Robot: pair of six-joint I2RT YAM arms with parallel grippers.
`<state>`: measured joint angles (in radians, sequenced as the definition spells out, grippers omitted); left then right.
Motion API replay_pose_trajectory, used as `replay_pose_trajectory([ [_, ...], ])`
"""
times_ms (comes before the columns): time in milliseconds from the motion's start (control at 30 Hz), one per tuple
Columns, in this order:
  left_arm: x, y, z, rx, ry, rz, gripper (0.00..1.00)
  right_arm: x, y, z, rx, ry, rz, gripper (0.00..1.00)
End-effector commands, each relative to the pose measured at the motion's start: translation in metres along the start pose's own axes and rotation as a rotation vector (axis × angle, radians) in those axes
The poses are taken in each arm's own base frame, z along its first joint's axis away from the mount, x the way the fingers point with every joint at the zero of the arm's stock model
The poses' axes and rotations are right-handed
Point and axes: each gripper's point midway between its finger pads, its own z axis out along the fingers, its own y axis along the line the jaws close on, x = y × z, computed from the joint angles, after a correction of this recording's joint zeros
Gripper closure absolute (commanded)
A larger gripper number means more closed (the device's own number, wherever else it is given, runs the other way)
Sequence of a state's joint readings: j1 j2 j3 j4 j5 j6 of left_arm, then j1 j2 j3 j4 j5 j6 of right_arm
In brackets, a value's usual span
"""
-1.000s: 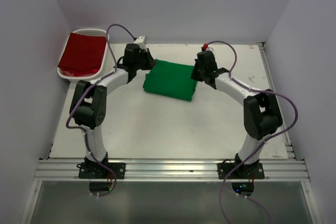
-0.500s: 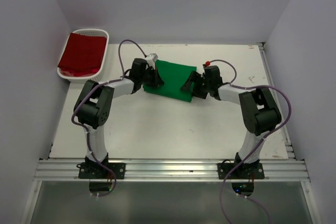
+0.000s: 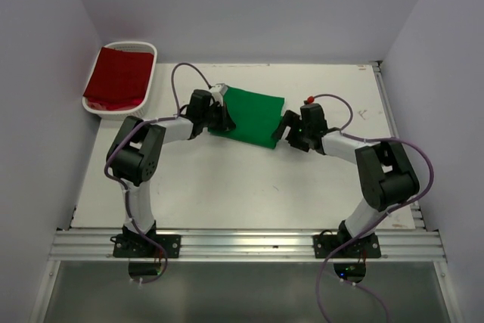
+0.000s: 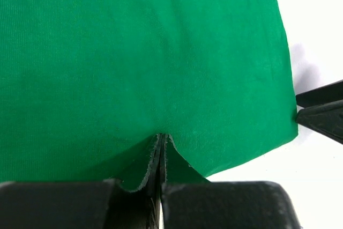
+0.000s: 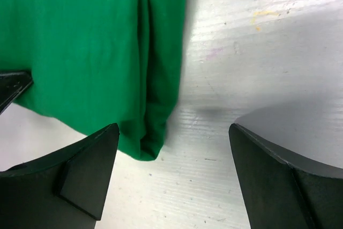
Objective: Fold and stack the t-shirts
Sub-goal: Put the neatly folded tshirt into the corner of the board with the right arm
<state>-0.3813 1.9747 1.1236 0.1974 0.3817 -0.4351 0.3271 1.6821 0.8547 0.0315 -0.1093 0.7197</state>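
Jaws: left gripper [image 4: 160, 151] pinched together on a pucker at the edge of the green t-shirt [image 4: 139, 52]; right gripper [image 5: 172, 132] spread wide, straddling the shirt's folded right corner, gripping nothing; a second ago both arms were raised over the far side of the cloth, now both lie low on the table [image 3: 227, 187] at its left and right edges; green shirt folded, mid-table; red t-shirt [image 3: 117, 77] in the basket [image 3: 153, 57], far left; judgement: another fold or a drag is being set up; right must close first.
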Motion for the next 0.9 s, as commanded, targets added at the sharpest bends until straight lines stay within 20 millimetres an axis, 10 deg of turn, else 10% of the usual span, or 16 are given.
replay_pose_trajectory([
  [0,-0.003,-0.006,0.001,0.016,-0.026,0.028,1.00,-0.007,-0.019,0.001,0.109,-0.032,-0.009,0.11],
  [433,0.031,-0.013,0.002,0.011,0.019,0.026,1.00,-0.006,0.011,0.065,-0.026,0.061,0.044,0.16],
  [533,0.032,-0.012,0.002,0.010,0.020,0.023,1.00,0.001,0.018,0.071,-0.071,0.100,0.046,0.36],
  [633,0.033,-0.012,0.002,0.014,0.023,0.020,1.00,0.011,0.020,0.081,-0.102,0.158,0.062,0.95],
  [867,0.022,-0.016,-0.008,-0.005,0.005,0.035,1.00,-0.001,0.024,0.075,-0.092,0.142,0.061,1.00],
])
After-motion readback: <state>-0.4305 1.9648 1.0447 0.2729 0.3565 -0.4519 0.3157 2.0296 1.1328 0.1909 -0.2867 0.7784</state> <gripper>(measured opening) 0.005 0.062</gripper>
